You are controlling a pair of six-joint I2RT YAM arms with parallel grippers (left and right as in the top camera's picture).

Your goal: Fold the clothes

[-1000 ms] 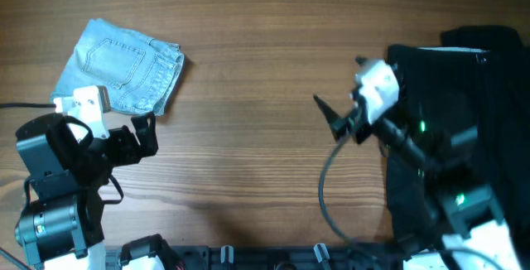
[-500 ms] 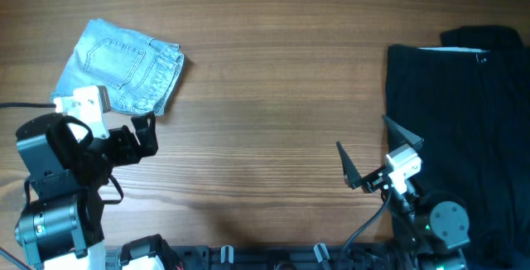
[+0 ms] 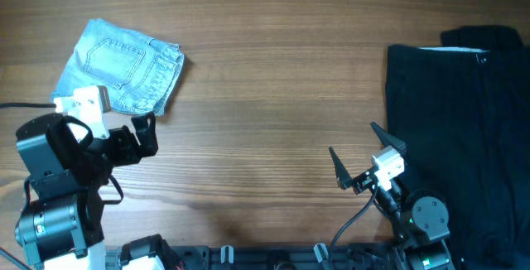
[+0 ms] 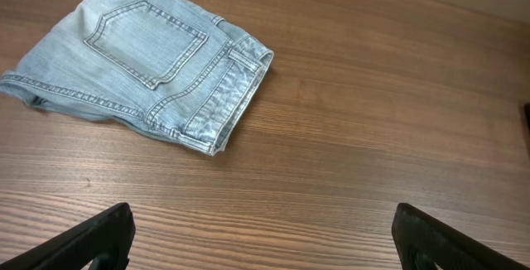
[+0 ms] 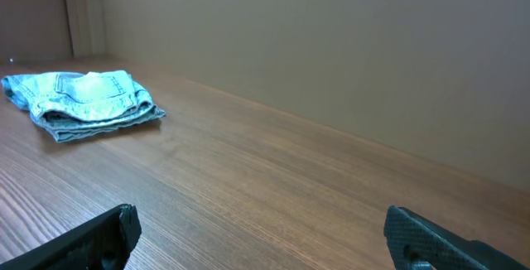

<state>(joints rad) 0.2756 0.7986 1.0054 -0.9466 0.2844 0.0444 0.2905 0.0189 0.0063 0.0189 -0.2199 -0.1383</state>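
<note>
The light blue denim shorts (image 3: 124, 73) lie folded into a compact bundle at the far left of the table, back pocket up. They also show in the left wrist view (image 4: 141, 63) and far off in the right wrist view (image 5: 83, 100). My left gripper (image 3: 112, 125) is open and empty just in front of the shorts, not touching them; its fingers frame bare wood in the left wrist view (image 4: 265, 237). My right gripper (image 3: 362, 154) is open and empty over bare wood near the front edge, as its wrist view (image 5: 265, 233) also shows.
A large plain black garment (image 3: 464, 113) lies spread flat at the right side of the table, just right of my right arm. The wooden tabletop (image 3: 265, 96) stretches between the two garments. A plain wall (image 5: 331, 46) stands behind the table.
My right arm has pulled back from over the black garment's left edge toward the front of the table, gripper still open. The left arm and the shorts have not moved.
</note>
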